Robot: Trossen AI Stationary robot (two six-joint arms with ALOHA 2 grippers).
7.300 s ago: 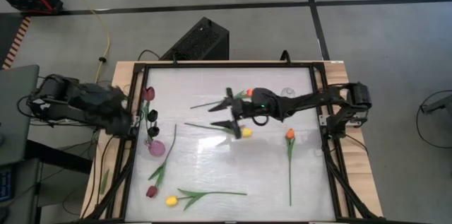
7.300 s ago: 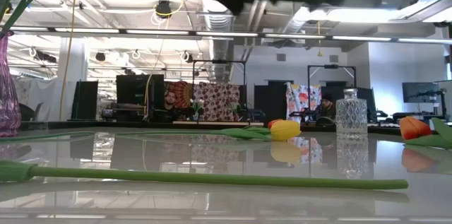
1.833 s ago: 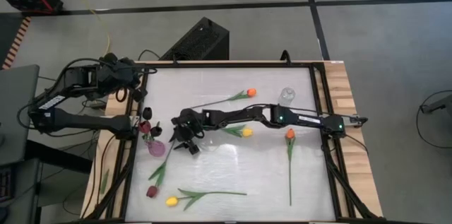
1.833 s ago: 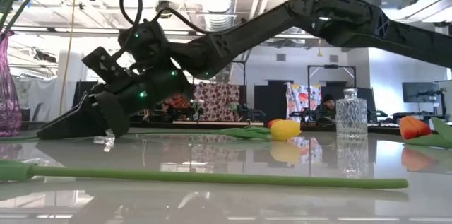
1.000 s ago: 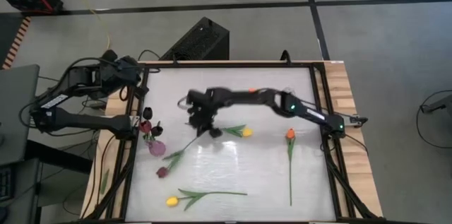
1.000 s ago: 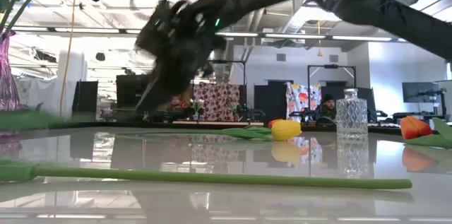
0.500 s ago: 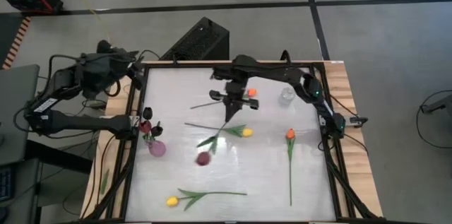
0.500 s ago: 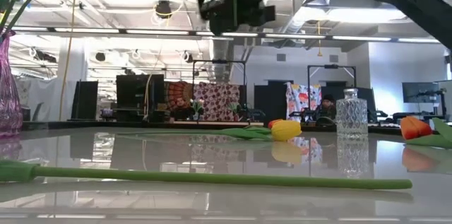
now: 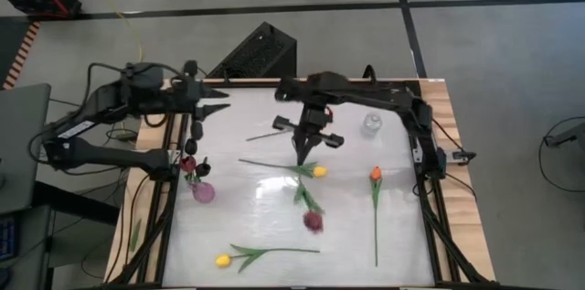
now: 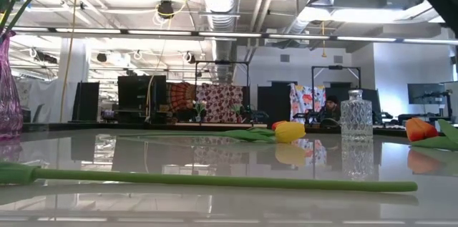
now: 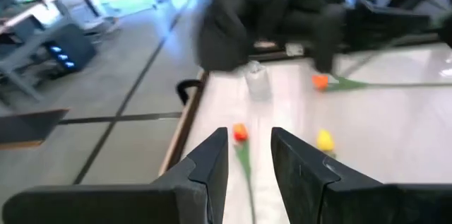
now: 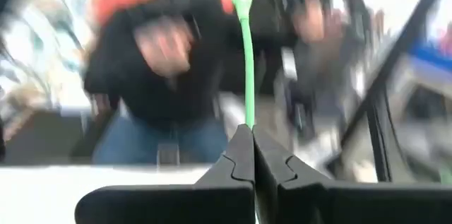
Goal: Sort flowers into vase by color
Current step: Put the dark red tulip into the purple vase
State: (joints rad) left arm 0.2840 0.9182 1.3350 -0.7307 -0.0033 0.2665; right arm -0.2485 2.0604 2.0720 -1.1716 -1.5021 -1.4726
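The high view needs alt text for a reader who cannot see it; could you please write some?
Seen from above, the right end effector holds a maroon tulip by its stem over the middle of the white table. The left end effector hovers open over the left edge, near a pink vase. Yellow and orange tulips lie scattered about.

The high view looks straight down on the whole glossy white table [image 9: 274, 217]. The low view sits at tabletop level, facing the room. Both share the cut-glass clear vase [image 9: 370, 124]. Each wrist view looks forward, close past its own dark fingers [image 11: 212, 160].
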